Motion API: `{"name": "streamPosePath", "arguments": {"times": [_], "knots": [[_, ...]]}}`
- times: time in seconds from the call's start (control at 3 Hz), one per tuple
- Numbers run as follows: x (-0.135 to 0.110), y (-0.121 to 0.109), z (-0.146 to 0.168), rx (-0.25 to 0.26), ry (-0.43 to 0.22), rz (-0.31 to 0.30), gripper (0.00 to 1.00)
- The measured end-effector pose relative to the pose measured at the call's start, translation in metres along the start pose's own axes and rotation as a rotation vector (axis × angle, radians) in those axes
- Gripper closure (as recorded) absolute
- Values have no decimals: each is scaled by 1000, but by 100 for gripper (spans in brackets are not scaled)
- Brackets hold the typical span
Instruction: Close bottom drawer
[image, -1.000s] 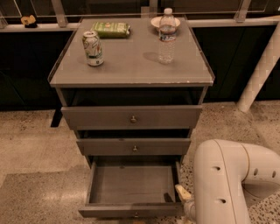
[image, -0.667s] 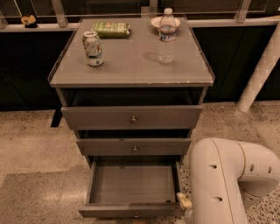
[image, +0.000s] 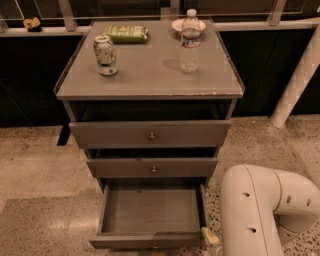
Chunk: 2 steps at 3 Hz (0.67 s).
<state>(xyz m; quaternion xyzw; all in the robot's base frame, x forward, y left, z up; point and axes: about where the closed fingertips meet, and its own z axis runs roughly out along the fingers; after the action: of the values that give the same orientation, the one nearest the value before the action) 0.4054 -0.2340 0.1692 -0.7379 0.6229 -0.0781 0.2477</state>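
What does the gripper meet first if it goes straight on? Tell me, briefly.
The gripper, mostly hidden behind the white arm, sits by the front right corner of the open bottom drawer. Going straight on, it would probably meet that corner first, though depth and its exact heading are unclear.

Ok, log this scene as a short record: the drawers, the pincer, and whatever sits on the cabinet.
bottom drawer: pulled far out, not yet closed
middle drawer: partly out
top drawer: partly out
pincer: low, at the bottom drawer's front right corner; contact cannot be told
arm: white, bottom right of the view
can: upright, front left of the cabinet top
water bottle: upright, right of centre
green packet: lying flat at the back
small dish: behind the bottle
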Motion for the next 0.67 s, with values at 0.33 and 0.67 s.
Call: {"name": "streamPosePath", "arguments": {"times": [0.33,0.67], "knots": [[0,49,31,-66,-50,53,0],[0,49,32,-66,-50,53,0]]}}
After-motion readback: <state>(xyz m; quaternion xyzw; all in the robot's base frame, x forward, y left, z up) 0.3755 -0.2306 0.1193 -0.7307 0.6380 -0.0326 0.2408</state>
